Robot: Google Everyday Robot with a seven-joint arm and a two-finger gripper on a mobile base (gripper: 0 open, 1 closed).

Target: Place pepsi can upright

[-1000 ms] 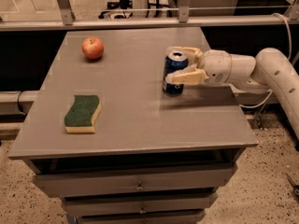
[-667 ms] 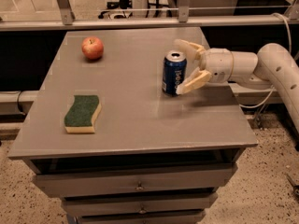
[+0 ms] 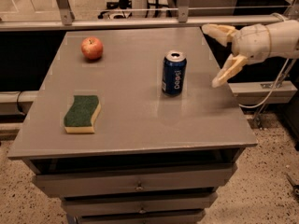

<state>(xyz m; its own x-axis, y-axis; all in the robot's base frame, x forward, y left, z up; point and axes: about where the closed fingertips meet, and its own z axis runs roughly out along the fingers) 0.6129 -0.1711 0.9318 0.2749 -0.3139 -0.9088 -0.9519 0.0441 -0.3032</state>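
Note:
The pepsi can (image 3: 174,73) is dark blue with white lettering and a silver top. It stands upright on the grey table (image 3: 135,111), right of centre. My gripper (image 3: 216,55) is open and empty, raised above the table's right edge, to the right of the can and apart from it. Its two cream fingers (image 3: 226,70) are spread wide and point left toward the can.
A red apple (image 3: 92,48) sits at the far left of the table. A green and yellow sponge (image 3: 82,113) lies at the front left. A metal rail (image 3: 140,22) runs behind the table. Drawers (image 3: 138,185) are below the tabletop.
My gripper stayed open and drew back from the can to the right and upward. The can stays standing upright on the table.

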